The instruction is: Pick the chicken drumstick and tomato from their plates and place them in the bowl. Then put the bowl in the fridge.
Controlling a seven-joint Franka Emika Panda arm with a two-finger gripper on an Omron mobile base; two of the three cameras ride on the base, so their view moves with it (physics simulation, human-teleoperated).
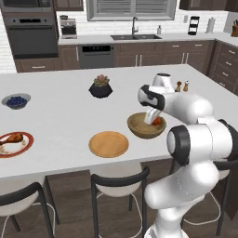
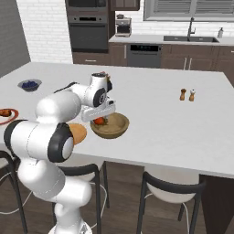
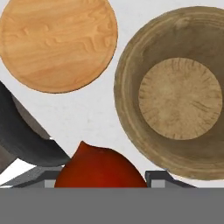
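The gripper [image 1: 153, 119] is closed on the tomato [image 1: 158, 122], a smooth round red fruit, held just above the near rim of the bowl [image 1: 139, 126]. The bowl is deep, round, tan-brown wood with a grained flat base [image 3: 180, 98]. Beside it lies the flat wooden plate [image 1: 109, 144], bare. The golden-brown drumstick [image 1: 14, 137] rests on the red-rimmed plate [image 1: 28, 144], well apart on the smooth white counter [image 1: 60, 116].
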